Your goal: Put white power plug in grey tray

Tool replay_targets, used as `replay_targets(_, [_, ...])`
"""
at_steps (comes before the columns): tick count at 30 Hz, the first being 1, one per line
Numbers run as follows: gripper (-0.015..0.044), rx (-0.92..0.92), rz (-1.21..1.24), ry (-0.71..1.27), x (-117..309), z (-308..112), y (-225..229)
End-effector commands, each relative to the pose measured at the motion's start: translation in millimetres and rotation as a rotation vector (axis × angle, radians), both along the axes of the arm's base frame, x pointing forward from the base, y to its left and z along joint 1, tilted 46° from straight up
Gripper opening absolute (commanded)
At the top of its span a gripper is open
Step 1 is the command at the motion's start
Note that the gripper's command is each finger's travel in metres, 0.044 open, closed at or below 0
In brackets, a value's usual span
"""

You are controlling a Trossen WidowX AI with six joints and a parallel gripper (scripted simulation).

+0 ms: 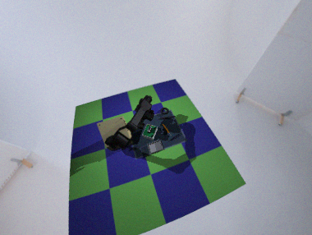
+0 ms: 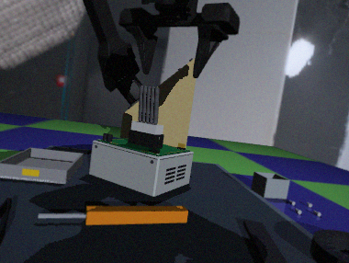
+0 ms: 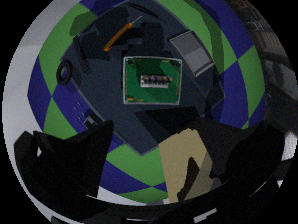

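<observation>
Topping its black socket, the white plug [image 2: 147, 128] [image 3: 154, 84] trails upright grey wires [image 2: 148, 105]; the hand [image 2: 172, 74] [image 3: 156, 123] gapes wide, empty.

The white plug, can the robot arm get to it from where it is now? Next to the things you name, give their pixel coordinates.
Probably yes. The open gripper [image 2: 172, 71] hangs above the white plug [image 2: 147, 127] [image 3: 154, 84], and I see nothing between them except the grey wires [image 2: 148, 105] sticking up, which it may need to straddle.
</observation>
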State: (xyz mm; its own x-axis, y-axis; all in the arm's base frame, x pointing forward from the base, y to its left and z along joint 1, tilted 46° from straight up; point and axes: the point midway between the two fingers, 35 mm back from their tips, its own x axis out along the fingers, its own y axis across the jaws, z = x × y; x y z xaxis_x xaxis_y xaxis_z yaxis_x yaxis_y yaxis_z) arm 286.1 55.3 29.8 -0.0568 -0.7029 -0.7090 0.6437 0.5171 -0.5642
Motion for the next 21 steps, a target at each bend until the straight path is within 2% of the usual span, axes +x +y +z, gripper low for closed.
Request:
replay_targets(1, [0.0430, -0.007, -0.034, -0.030, -1, 3, -3])
replay_targets(8, [0.0430, -0.008, -0.034, -0.031, -3, -18, -24])
replay_targets(16, [0.0430, -0.009, -0.034, -0.032, 23, -2, -42])
replay_targets(21, [0.0430, -0.004, -0.045, -0.041, 22, -3, -41])
